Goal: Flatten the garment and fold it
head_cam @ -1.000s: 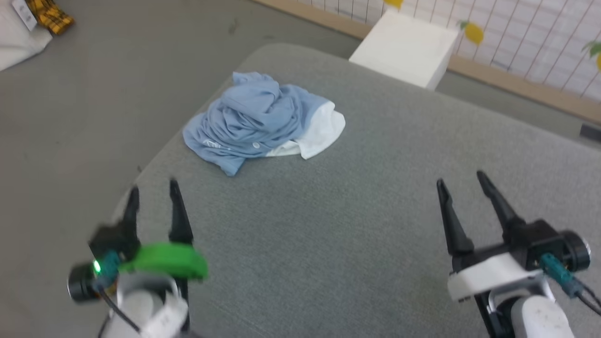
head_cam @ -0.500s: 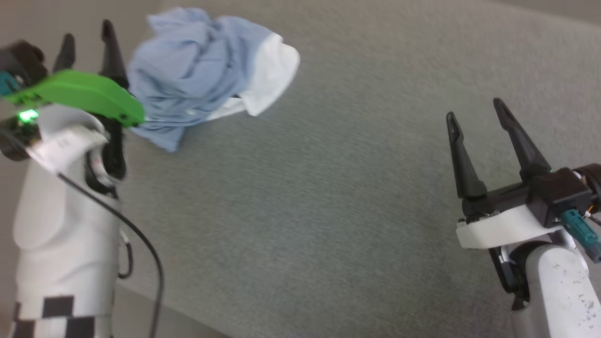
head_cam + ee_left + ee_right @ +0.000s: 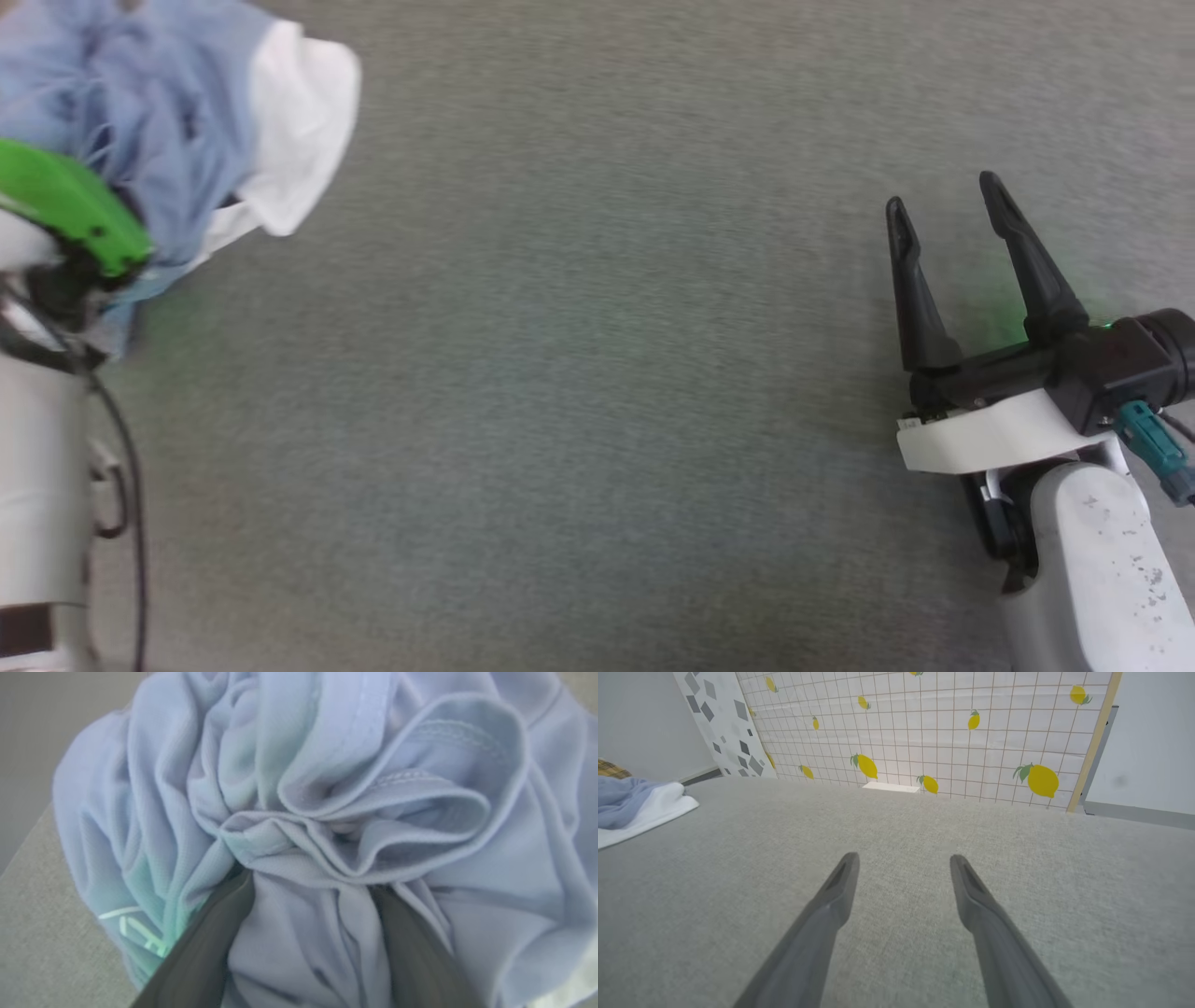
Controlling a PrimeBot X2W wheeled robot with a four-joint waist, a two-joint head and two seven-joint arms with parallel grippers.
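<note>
The garment (image 3: 168, 112) is a crumpled light blue shirt with a white panel (image 3: 299, 121), bunched at the upper left of the grey padded surface (image 3: 579, 373). In the left wrist view the garment (image 3: 327, 788) is very close and its white logo (image 3: 135, 928) shows at lower left. My left gripper (image 3: 310, 879) is open, its two dark fingers spread and pushed into the folds with their tips buried in cloth. Its green wrist cover (image 3: 65, 210) sits against the shirt. My right gripper (image 3: 943, 193) is open and empty, far to the right over bare surface. The right wrist view has the garment (image 3: 626, 800) at the far left.
Beyond the padded surface stands a white grid wall with lemon prints (image 3: 924, 732), with a low white box (image 3: 891, 787) at its foot. A yellow plaid cloth (image 3: 609, 767) lies behind the garment. The surface's edge runs just left of the shirt (image 3: 28, 868).
The head camera has swung, shifting the whole picture. My left gripper has reached forward from short of the shirt into its folds. The right gripper stays open over bare surface.
</note>
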